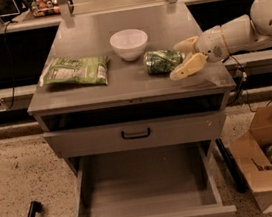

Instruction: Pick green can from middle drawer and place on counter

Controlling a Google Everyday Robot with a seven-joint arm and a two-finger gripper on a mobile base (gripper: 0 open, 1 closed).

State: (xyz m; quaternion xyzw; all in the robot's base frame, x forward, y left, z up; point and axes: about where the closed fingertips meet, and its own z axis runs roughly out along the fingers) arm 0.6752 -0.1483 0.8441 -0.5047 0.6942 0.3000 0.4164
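Camera view: one green can (161, 61) on counter (122, 84); gripper (176, 62) spread open at its end.

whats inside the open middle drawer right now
Nothing shows: the drawer floor is bare, though the strip just behind its front panel is hidden. The can lies on the counter, with the gripper at one end.

- No print can be read on the snack bag (75, 71) or the green can (160, 61).
- The gripper (175, 61) is at the green can's right end, over the counter's (123, 86) right side.
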